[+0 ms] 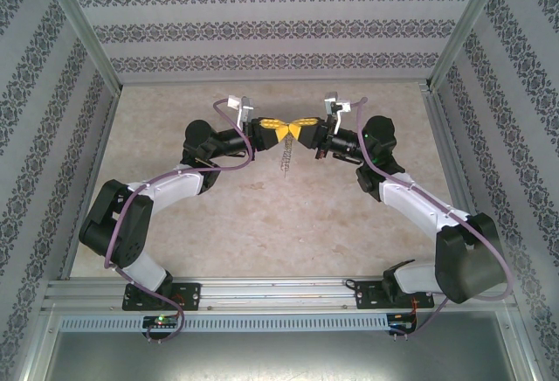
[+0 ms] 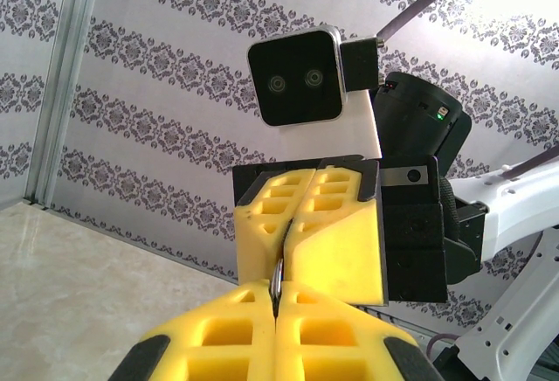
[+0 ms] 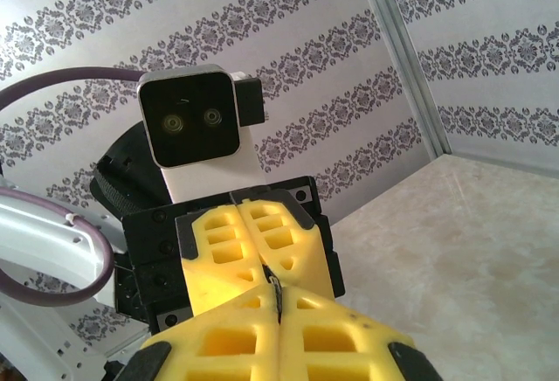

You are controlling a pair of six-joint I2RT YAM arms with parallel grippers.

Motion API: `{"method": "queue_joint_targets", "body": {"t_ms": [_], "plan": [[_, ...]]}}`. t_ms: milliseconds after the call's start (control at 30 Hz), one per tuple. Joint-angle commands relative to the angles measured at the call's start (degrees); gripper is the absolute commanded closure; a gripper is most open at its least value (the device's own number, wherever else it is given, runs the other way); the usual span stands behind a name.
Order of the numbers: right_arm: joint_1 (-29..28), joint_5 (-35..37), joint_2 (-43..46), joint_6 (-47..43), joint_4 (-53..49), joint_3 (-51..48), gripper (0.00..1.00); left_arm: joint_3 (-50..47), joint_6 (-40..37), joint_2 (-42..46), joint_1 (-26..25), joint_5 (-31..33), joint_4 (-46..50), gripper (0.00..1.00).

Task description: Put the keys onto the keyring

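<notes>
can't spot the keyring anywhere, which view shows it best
Top external: the keyring dangles its chain fringe below where the left gripper and right gripper meet tip to tip. Both wrist views give a thin metal sliver between shut yellow fingers.

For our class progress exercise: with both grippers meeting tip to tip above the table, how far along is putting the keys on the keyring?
Done: the keyring looks lifted off the table, its chain dangling below the tips. In hand: left gripper and right gripper, both shut, pinch a thin metal sliver between them. To do: threading unconfirmed; the key itself is too hidden to tell.
</notes>
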State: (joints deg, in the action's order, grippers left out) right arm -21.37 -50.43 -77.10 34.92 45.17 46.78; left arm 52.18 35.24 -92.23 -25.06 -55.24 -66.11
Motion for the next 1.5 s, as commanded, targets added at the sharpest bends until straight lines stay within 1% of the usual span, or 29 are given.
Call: {"method": "queue_joint_targets", "body": {"t_ms": [0,100,200,300,433,533,767,833,933,1367,1467], "plan": [[0.7,-3.4,0.0,-2.3,-2.2,1.7,1.00,0.5,-0.9,0.8,-1.3,-0.3,-2.0,0.98],[2.8,-4.7,0.0,-3.1,-4.4,3.0,1.00,0.2,-3.7,2.3,-1.1,0.0,1.3,0.85],[4.4,-6.3,0.3,-5.9,-9.0,4.8,1.00,-0.1,-6.0,4.1,-0.1,0.2,4.3,0.76],[5.5,-7.6,0.5,-10.2,-15.4,7.1,1.00,0.1,-7.5,5.6,1.2,-0.3,7.0,0.70],[6.4,-9.0,0.6,-16.4,-24.4,10.5,1.00,1.8,-10.2,6.6,2.5,-2.4,12.7,0.63],[6.4,-9.4,0.5,-23.4,-34.6,14.2,1.00,3.7,-12.5,6.3,3.0,-4.1,17.6,0.58],[6.2,-9.6,-0.5,-34.3,-50.8,21.1,1.00,9.5,-15.0,3.4,3.9,-9.6,25.7,0.54],[5.9,-9.5,-0.7,-35.6,-52.6,22.0,1.00,11.2,-15.5,2.5,3.9,-11.3,27.9,0.53],[5.7,-9.6,-0.6,-36.5,-53.7,22.5,1.00,13.4,-14.8,0.7,3.9,-13.6,29.3,0.53],[3.5,-9.1,-0.9,-38.1,-55.5,23.5,1.00,16.3,-14.8,-1.7,3.0,-16.8,31.9,0.55],[3.3,-8.6,-0.9,-38.2,-55.6,23.6,1.00,16.6,-14.7,-1.9,2.5,-17.4,32.2,0.57]]}}
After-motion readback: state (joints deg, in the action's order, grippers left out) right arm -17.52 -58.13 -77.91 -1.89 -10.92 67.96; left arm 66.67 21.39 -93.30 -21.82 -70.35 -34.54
